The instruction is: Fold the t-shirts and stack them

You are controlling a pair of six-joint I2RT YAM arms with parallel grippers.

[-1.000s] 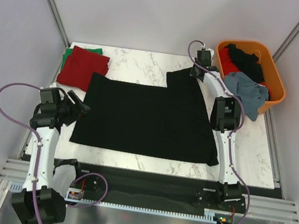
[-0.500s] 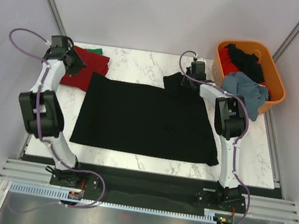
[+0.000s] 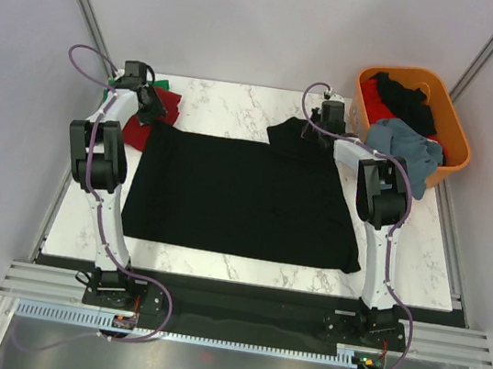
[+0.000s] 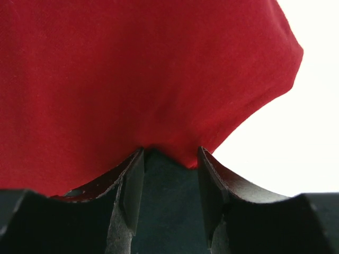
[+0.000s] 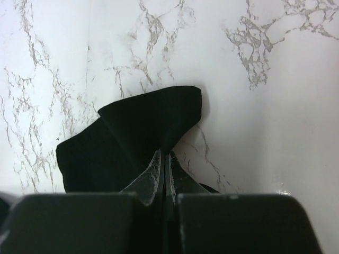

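Marble table (image 3: 241,98), black t-shirt (image 3: 245,194) spread flat across it; orange basket (image 3: 461,150) far right; dark red t-shirt (image 4: 132,69) far left; right gripper (image 5: 163,156) pinched tight on black t-shirt's far sleeve; left gripper (image 4: 169,154) fingers half apart around black t-shirt's far left corner, hold unclear

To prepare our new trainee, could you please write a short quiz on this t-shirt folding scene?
1. True or false: the right gripper is shut on the black t-shirt.
2. The cloth at the tips of the left gripper is: A green; B black; C grey-blue.
3. Where does the grey-blue t-shirt lie?
Key: 1 true. 2 B, the black t-shirt. 3 Draped over the rim of the orange basket.
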